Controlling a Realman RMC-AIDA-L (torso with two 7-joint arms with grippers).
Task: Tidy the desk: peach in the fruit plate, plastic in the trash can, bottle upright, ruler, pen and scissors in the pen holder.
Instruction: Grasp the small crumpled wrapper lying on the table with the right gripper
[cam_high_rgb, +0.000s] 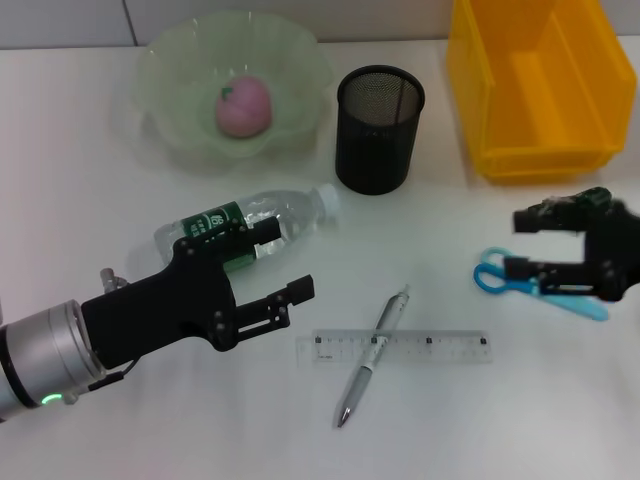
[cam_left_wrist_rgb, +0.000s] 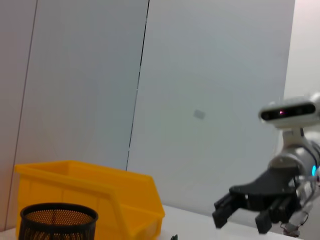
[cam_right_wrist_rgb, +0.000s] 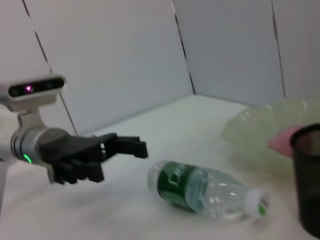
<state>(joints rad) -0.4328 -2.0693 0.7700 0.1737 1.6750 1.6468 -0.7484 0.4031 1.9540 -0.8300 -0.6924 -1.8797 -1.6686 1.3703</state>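
Note:
The bottle (cam_high_rgb: 250, 225), clear with a green label and white cap, lies on its side mid-table. My left gripper (cam_high_rgb: 283, 260) is open just in front of it, one finger over the label. Blue scissors (cam_high_rgb: 535, 285) lie at the right, and my right gripper (cam_high_rgb: 520, 245) hovers open over their handles. A silver pen (cam_high_rgb: 375, 355) lies across a clear ruler (cam_high_rgb: 400, 347) at the front centre. The pink peach (cam_high_rgb: 244, 106) sits in the green fruit plate (cam_high_rgb: 300, 60). Behind the bottle stands the black mesh pen holder (cam_high_rgb: 380, 130). The yellow trash can (cam_high_rgb: 540, 85) stands back right. Plastic is in view.
The right wrist view shows the lying bottle (cam_right_wrist_rgb: 205, 190) with the left gripper (cam_right_wrist_rgb: 120, 162) beside it. The left wrist view shows the pen holder (cam_left_wrist_rgb: 57, 220), the yellow bin (cam_left_wrist_rgb: 100, 195) and the right gripper (cam_left_wrist_rgb: 240, 217) farther off. White table lies between the objects.

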